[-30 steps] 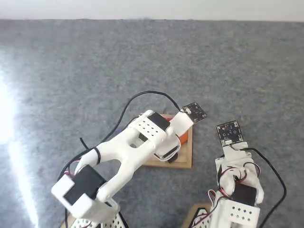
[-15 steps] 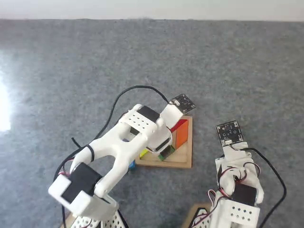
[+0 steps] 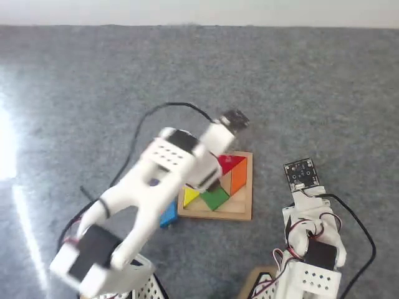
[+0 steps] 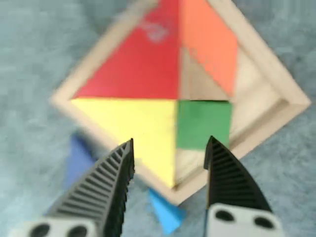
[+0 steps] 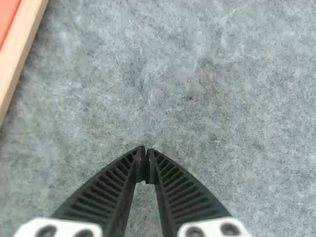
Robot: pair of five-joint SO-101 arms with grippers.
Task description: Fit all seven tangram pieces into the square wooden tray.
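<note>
Tray [image 3: 215, 215] on the worktop [image 3: 312, 93] holds a red piece [image 4: 138, 69], an orange piece [image 4: 207, 39], a yellow piece [image 4: 138, 123] and a green piece [image 4: 203, 123]; 2 blue pieces [image 4: 167, 215] lie just outside it. My left hand [image 4: 170, 153] hangs spread wide above; my right hand [image 5: 144, 163] is pinched closed.

Hi view: bright, flat light overall. Strong glare on the grey mat [image 3: 7, 143] at 9 o'clock, w/ a paler streak running down toward 8 o'clock, the brightest side. Wall strip [image 3: 199, 11] at 12 o'clock is washed out white. Shadows are faint, soft-edged. Left arm [image 3: 156, 184] is smeared & blurred; right arm [image 3: 312, 249] at 5 o'clock is crisp. Left wrist view: tray [image 4: 279, 96] is soft, out of focus, no glare. Right wrist view: evenly lit, mat fibres crisp, slight shadow beside the right gripper [image 5: 144, 158].
</note>
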